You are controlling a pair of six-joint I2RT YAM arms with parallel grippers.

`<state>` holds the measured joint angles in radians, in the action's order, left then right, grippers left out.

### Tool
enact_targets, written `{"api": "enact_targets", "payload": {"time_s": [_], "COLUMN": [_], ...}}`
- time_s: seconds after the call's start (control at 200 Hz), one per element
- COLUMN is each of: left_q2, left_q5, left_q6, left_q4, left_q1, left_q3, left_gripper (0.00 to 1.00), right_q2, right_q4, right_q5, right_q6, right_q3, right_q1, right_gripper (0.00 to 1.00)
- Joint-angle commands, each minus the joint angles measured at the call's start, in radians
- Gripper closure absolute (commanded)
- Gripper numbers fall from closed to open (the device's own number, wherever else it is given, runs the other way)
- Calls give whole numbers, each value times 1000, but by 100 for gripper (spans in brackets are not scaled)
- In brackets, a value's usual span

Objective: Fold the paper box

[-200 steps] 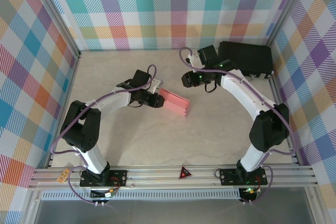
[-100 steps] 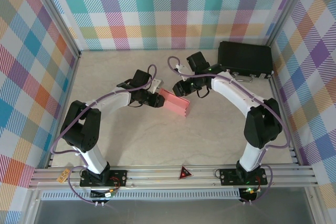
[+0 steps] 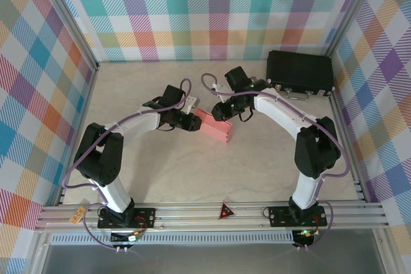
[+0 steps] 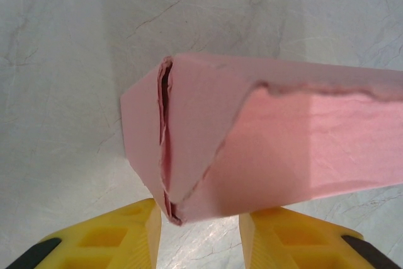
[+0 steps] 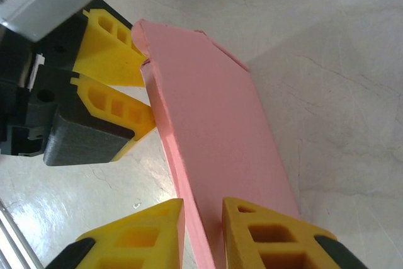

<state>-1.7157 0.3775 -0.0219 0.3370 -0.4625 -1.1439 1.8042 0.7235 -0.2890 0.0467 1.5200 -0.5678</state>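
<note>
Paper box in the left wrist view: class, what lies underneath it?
Pale marbled table shows all around the paper box. The patch directly beneath is hidden by the pink card, so whether the box rests on it cannot be told.

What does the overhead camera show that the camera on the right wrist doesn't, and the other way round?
Overhead: the black case at the back right, the checked walls, and the left arm and right arm whole. Right wrist: close up, the right pincer straddling the edge of the paper box, and the left pincer part open at its far corner. Both: the pink box, both pincers and the pale table.
</note>
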Motion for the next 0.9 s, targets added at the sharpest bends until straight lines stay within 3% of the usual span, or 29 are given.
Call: {"api": "enact_targets", "payload": {"time_s": [0.0, 0.61, 0.895], "left_q2": [-1, 22, 177], "left_q5": [17, 15, -10], "left_q6": [5, 4, 19], "left_q4": [-4, -2, -41], "left_q1": [-8, -8, -2], "left_q3": [-10, -5, 57], "left_gripper": [63, 63, 56], "right_q2": [21, 75, 76], "right_q4": [36, 65, 51], "right_q5": [34, 157, 164], "right_q6": [33, 41, 42], "right_q3": [-6, -9, -17], "right_q1": [-15, -63, -64], "right_gripper": [78, 80, 80]}}
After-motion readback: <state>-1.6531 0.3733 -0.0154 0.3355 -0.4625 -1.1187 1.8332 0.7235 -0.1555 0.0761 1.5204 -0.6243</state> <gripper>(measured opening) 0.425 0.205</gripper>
